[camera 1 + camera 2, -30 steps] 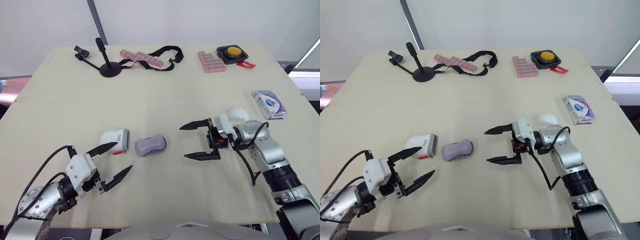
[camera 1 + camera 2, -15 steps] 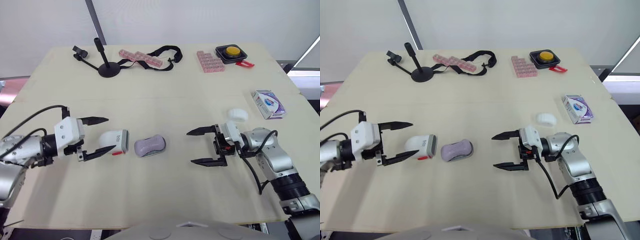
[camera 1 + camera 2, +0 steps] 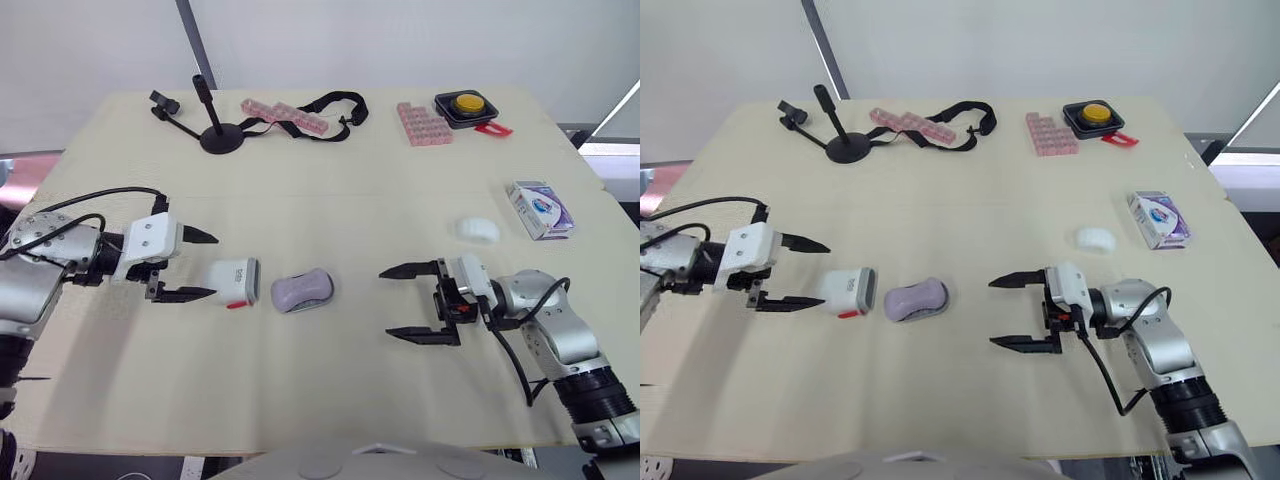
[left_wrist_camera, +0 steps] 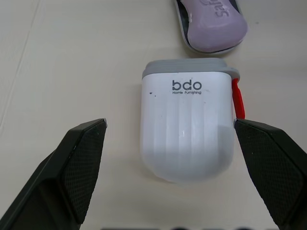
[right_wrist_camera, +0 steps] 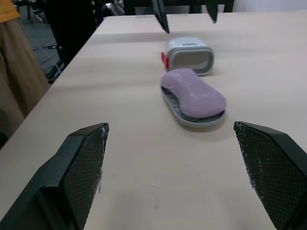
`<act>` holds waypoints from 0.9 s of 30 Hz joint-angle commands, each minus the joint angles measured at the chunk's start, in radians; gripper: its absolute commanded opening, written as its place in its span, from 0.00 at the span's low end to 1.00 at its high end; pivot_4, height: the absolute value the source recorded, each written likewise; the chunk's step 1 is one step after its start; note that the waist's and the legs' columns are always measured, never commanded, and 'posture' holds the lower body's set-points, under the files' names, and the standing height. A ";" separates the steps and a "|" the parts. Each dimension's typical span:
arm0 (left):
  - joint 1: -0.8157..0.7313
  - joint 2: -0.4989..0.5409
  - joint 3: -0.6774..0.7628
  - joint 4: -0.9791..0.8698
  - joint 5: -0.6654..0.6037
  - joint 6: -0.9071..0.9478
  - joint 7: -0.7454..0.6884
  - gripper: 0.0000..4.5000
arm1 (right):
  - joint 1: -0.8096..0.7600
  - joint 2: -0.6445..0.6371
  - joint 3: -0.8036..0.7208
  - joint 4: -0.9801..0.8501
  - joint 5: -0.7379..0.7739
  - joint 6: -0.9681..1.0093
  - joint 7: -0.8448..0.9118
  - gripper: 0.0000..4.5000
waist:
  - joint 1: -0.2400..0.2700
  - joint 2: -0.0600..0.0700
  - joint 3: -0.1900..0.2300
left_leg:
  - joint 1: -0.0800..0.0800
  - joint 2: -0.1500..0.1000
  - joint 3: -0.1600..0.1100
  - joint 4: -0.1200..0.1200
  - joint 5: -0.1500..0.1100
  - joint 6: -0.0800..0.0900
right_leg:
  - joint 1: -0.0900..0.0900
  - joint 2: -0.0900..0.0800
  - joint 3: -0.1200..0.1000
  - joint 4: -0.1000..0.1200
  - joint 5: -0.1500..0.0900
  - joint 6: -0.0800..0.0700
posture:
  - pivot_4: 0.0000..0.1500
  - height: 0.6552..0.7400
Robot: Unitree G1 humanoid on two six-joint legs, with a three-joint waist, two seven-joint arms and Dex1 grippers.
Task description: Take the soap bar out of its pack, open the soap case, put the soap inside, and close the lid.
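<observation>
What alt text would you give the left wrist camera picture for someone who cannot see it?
A white soap-case cover printed "bdo", with a grey rim and a red tab, lies on the beige table between the two spread black fingers of the robot's left hand. Beyond it, a purple soap bar rests in a grey tray.

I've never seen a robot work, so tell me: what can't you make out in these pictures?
Soap pack, eye views: print too small to read.
White lump near it: too small to identify.
Purple bar, left wrist view: cut off by the edge.
White case, same view: inside hidden by its shell.
</observation>
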 commanded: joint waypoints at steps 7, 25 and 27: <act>-0.070 -0.016 -0.043 0.071 0.035 -0.037 -0.068 1.00 | 0.062 -0.026 -0.092 0.048 0.008 -0.063 -0.012 0.99 | 0.013 0.000 0.000 | -0.001 0.000 0.000 0.000 0.000 0.000 | 0.000 -0.001 -0.001 0.001 0.000 0.000 | 1.00 0.64; -0.061 -0.068 -0.101 0.104 0.108 -0.124 -0.053 1.00 | 0.069 -0.029 -0.079 0.048 -0.005 -0.063 -0.030 0.99 | 0.013 0.000 0.000 | -0.001 0.000 0.000 0.000 0.000 0.000 | 0.000 0.000 -0.001 0.001 0.000 0.000 | 1.00 0.64; -0.064 -0.080 -0.105 0.116 0.122 -0.144 -0.038 1.00 | 0.070 -0.028 -0.078 0.048 -0.004 -0.062 -0.030 0.99 | 0.013 0.000 0.000 | -0.001 0.000 0.000 0.000 0.000 0.000 | 0.000 0.000 -0.001 0.001 0.000 0.000 | 1.00 0.64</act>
